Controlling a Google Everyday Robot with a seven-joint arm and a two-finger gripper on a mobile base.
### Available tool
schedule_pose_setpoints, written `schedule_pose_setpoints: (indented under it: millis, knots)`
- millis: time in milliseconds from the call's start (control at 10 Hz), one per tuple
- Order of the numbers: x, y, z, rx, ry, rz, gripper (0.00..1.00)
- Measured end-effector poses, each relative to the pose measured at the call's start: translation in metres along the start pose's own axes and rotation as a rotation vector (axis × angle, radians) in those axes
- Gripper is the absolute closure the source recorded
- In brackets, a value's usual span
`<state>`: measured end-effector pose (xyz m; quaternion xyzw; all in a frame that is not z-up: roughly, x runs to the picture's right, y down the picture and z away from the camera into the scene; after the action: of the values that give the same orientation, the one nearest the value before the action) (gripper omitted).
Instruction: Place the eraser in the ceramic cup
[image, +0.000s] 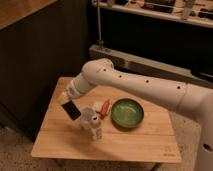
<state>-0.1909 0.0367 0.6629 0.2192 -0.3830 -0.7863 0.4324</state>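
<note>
My gripper (67, 101) is at the end of the white arm, over the left part of the wooden table (55, 142). It is shut on the eraser (72, 110), a flat black block that hangs tilted below the fingers. The ceramic cup (87, 118), small and pale, stands on the table just right of the eraser and slightly lower in view. The eraser is beside the cup, outside it.
A small white bottle (96, 131) stands right in front of the cup. An orange-red carrot-like piece (104, 107) and a small white object (96, 105) lie behind the cup. A green bowl (127, 113) sits to the right. A dark counter and shelving stand behind the table.
</note>
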Motion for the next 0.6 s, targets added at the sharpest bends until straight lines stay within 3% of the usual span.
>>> schedule_pose_setpoints:
  millis: [200, 400, 600]
  knots:
    - [0.002, 0.004, -0.006, -0.009, 0.055, -0.061, 0.92]
    - [0.003, 0.011, -0.007, -0.013, 0.125, -0.183, 0.92]
    - [0.006, 0.014, -0.004, 0.003, 0.156, -0.262, 0.92]
